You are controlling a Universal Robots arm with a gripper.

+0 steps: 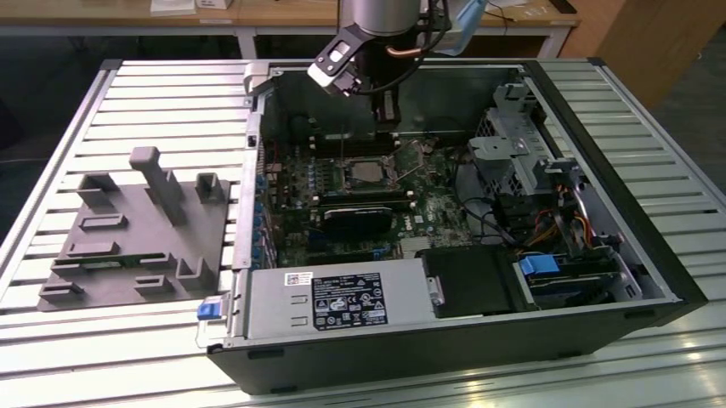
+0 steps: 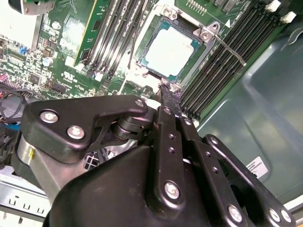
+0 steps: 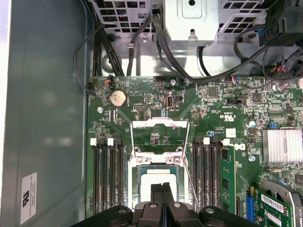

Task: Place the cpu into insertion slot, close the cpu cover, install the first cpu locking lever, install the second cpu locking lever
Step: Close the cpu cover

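Note:
The cpu (image 3: 152, 176), a small square chip with a pale metal top, lies in the insertion slot (image 3: 135, 176) on the green motherboard; the same chip (image 2: 170, 51) shows in the second wrist view and, small, in the exterior view (image 1: 365, 174). The cpu cover (image 3: 160, 124), a thin silver frame, is swung open away from the socket, with board visible through its window. Thin silver lever rods (image 3: 191, 185) (image 2: 230, 49) stand free beside the socket. My gripper (image 3: 162, 190) (image 2: 165, 90) (image 1: 388, 126) hangs just above the socket's edge, black fingers shut together with nothing between them.
Black memory slots (image 3: 108, 175) (image 3: 207, 172) flank the socket. A green card (image 3: 228, 179), a finned heatsink (image 3: 282, 144), cables and a drive cage (image 3: 191, 21) crowd the case. A power supply (image 1: 340, 299) lies at the front; a grey fixture (image 1: 142, 229) sits on the slatted table.

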